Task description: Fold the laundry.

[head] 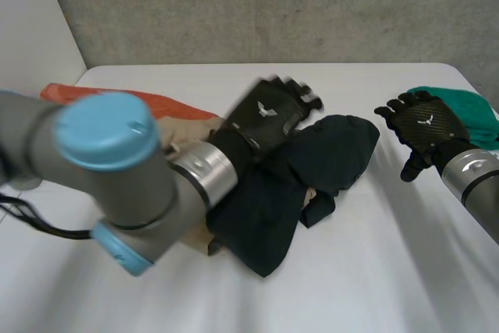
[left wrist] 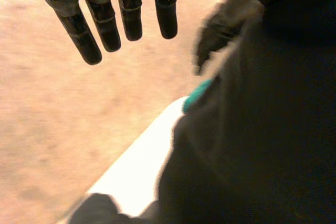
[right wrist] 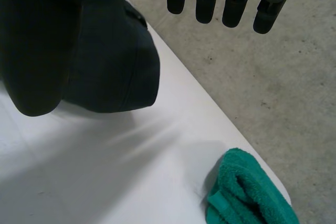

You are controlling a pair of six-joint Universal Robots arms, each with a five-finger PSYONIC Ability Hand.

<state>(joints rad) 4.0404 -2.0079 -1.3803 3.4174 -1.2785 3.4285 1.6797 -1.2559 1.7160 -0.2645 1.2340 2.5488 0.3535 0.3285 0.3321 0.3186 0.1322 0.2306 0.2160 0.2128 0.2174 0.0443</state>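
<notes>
An orange cloth (head: pixel 101 97) is lying at the far left of the desk (head: pixel 374 271), with a beige cloth (head: pixel 183 126) bunching up just beside it and running under the left arm (head: pixel 109 169). That arm is reaching across both toward the middle. The left hand (head: pixel 269 113) is hovering over the back left part of the dark garment (head: pixel 327 157). In its wrist view the fingers (left wrist: pixel 105 24) are pointing out straight and apart, gripping nothing, with the garment (left wrist: pixel 262 129) lying beside them.

The garment is sitting crumpled in the middle of the desk. One rounded end is pointing toward the right hand, and the other is trailing toward the near edge. A bit of beige is peeking out from its folds.

The right hand (head: pixel 425 126) is hanging above the desk, apart from the garment's right end, palm turned down. Its fingers (right wrist: pixel 228 1) are stretching out straight and spread, holding nothing.

A towel (head: pixel 464 107), teal and folded, is lying at the far right edge of the desk, just behind the right hand.
</notes>
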